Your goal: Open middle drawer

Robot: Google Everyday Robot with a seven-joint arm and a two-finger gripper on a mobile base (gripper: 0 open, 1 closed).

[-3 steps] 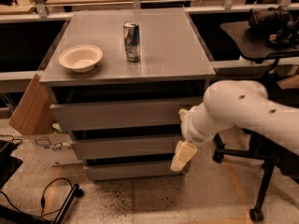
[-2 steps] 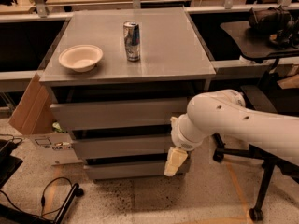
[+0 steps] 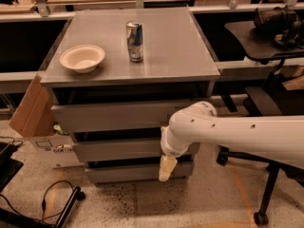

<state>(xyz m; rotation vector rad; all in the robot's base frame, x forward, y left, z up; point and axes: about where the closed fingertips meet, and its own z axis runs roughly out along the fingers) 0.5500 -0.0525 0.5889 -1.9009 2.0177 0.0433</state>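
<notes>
the middle drawer [image 3: 114, 149] was the second of three grey fronts in the cabinet, under the top drawer [image 3: 109, 116] and over the bottom drawer [image 3: 118, 173]. its flat front seemed closed, with a dark gap above it and another dark gap below it. the right end of this front was hidden behind the white wrist of the robot arm [image 3: 237, 134], which came in from the right side of the view.

the gripper [image 3: 166, 169] hung down from that wrist, pale yellow, pointing to the floor. it was just below the lower edge of the middle drawer, in front of the right part of the bottom drawer. if it touched any front, i cannot tell. if the jaws were spread or pressed together, i also cannot tell, because only one pale shape was seen.

on the counter [image 3: 180, 56] above the drawers stood a blue and silver can [image 3: 135, 42], upright, near the middle. a pale empty bowl [image 3: 82, 57] sat to the left of the can, apart from it.

a brown cardboard box [image 3: 28, 110] leaned beside the left side of the cabinet. a black office chair [image 3: 266, 103] stood on the right, partly behind the arm. a black cable [image 3: 52, 194] lay on the speckled floor at the lower left
</notes>
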